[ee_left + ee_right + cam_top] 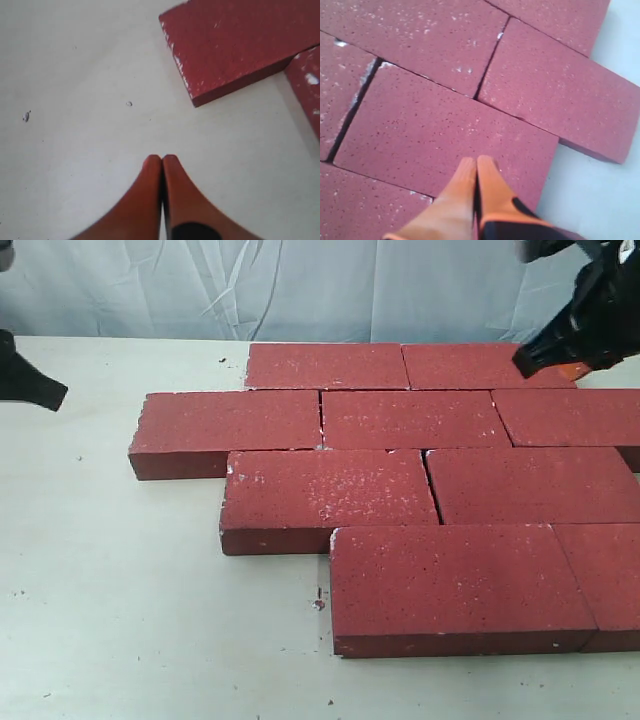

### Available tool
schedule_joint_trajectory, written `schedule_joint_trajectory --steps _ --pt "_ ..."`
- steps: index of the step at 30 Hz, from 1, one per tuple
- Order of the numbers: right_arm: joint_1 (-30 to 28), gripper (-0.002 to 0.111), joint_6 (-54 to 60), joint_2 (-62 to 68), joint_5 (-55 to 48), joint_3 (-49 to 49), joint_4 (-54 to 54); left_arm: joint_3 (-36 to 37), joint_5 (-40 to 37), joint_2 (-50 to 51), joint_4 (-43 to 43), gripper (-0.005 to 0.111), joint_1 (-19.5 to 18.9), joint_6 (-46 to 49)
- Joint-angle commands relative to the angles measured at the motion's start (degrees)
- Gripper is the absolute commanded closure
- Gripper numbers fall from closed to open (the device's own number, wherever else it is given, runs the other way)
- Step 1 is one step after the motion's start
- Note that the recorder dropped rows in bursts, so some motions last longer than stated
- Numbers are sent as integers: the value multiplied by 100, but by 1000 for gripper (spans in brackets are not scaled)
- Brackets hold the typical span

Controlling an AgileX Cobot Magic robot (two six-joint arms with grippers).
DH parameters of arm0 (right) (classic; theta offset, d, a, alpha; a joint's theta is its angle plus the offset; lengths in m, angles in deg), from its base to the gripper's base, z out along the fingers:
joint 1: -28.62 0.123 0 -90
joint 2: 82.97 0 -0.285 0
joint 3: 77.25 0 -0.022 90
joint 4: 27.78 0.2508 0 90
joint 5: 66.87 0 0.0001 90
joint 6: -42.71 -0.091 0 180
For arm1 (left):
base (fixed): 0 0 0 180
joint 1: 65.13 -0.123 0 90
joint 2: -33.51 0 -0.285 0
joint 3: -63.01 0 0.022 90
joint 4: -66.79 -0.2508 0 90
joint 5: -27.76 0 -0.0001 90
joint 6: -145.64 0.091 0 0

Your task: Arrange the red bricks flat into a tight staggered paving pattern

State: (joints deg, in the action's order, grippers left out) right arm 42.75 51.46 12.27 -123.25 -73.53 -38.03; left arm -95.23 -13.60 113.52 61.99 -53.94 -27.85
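The red bricks (pixel 415 420) lie flat on the desk (pixel 120 590), filling the middle and right of the exterior view in four staggered rows: two, three, two, two from the top down. Each is a dark red, thick rectangular block with a grainy face flecked white. Several corners and edges are chipped, and narrow dark seams show between neighbours. The left brick of the third row from the top carries the densest white speckling. A few crumbs (pixel 318 602) sit on the pale desk by the front row. The right pincer (pixel 477 162), orange fingers pressed together, is over the bricks at the upper right; it does not touch them. The left pincer (pixel 162 161), also closed on nothing, hangs over bare desk at the left edge.
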Motion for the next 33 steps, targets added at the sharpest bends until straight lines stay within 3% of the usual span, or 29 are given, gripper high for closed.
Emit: schedule_joint_trajectory --steps 1,5,10,23,33 --pt "-525 109 -41 -604 19 251 49 657 311 -864 182 107 -25 -2" --pt "-1083 109 -135 -1450 790 947 29 1416 821 -1607 329 107 -15 -2" --pt "-1469 109 -233 -2380 1427 1486 14 1856 1189 -2550 392 107 -15 -2" --pt "-1481 109 -590 -3881 2841 2880 138 2445 1612 -4025 539 107 -15 -39" --pt "-1469 109 -726 -4713 3909 3619 325 2815 1956 -4605 539 107 -15 -39"
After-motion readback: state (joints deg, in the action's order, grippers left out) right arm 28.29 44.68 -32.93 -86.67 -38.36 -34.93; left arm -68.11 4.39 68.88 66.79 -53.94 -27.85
